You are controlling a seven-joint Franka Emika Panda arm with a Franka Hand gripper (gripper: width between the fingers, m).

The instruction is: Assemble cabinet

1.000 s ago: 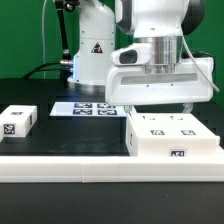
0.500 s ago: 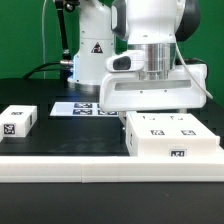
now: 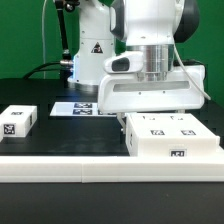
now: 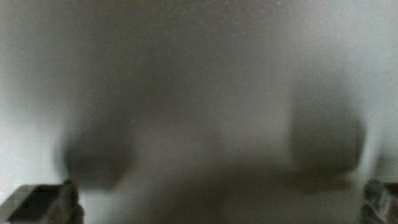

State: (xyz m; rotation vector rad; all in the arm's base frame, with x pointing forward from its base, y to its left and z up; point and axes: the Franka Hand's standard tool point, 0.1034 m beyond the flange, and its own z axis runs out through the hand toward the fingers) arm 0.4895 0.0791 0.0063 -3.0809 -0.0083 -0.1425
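The cabinet [image 3: 172,135], a large white box with tagged panels on top and a tag on its front, sits on the black table at the exterior view's right. My gripper [image 3: 152,111] hangs low behind it, with the fingers close to the table. One finger shows there just left of the box, reaching down beside its left edge. In the wrist view the gripper [image 4: 214,205] is open wide, with dark fingers [image 4: 39,205] at both side edges. A blurred grey surface [image 4: 196,90] fills the space between them.
A small white tagged block [image 3: 18,121] lies at the exterior view's left. The marker board [image 3: 84,107] lies flat behind, near the robot base [image 3: 90,55]. A white ledge [image 3: 100,172] runs along the table's front edge.
The hand has shifted toward the exterior view's left behind the cabinet and come slightly lower. Over the last half second it has barely moved. The cabinet has not moved.
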